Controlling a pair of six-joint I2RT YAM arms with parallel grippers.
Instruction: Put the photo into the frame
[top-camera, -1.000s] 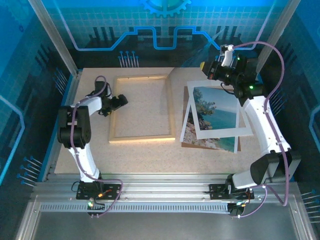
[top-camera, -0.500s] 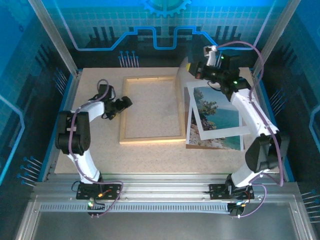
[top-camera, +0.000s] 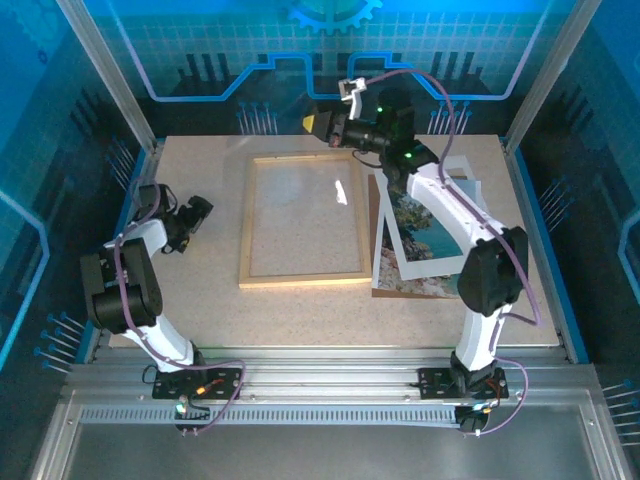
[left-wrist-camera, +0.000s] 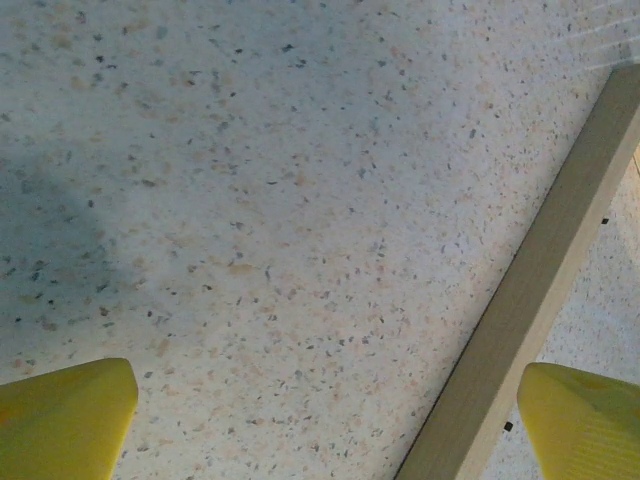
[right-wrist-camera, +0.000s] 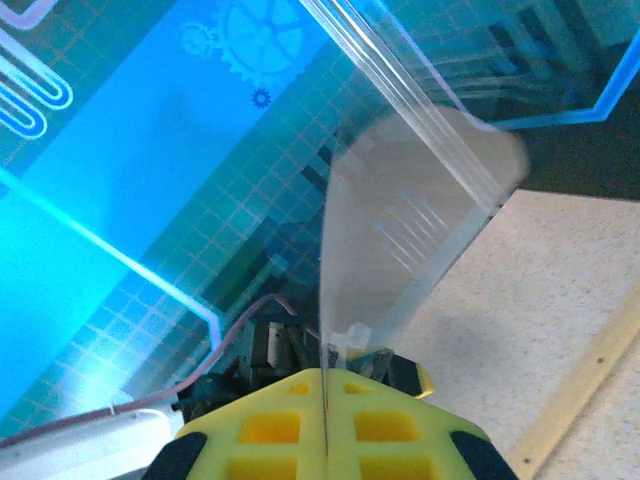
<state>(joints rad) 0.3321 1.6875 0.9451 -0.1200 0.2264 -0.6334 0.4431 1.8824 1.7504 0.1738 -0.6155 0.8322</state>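
Note:
The frame (top-camera: 300, 279), thin light wood, lies flat at the table's middle. The photo (top-camera: 432, 232), a coast print, lies to its right under my right arm, partly covered by a white mat (top-camera: 398, 264). My right gripper (top-camera: 318, 122) hovers at the frame's far edge, shut on a clear pane (top-camera: 340, 192) that glints above the frame opening. In the right wrist view the pane (right-wrist-camera: 400, 200) rises edge-on from the shut gripper (right-wrist-camera: 325, 400), with a frame rail (right-wrist-camera: 590, 385) below. My left gripper (top-camera: 200, 208) stands open left of the frame; its wrist view shows the gripper (left-wrist-camera: 325, 430) over bare table beside a rail (left-wrist-camera: 530, 290).
A brown backing board (top-camera: 420, 290) lies beneath the photo and mat at the right. Blue enclosure walls with metal posts (top-camera: 105, 70) ring the table. Speckled table (top-camera: 180, 290) stretches left of and in front of the frame.
My right arm swung left with the pane, from above the photo to the frame's far edge. The left arm drew back to the left. The frame slid right earlier, then stayed.

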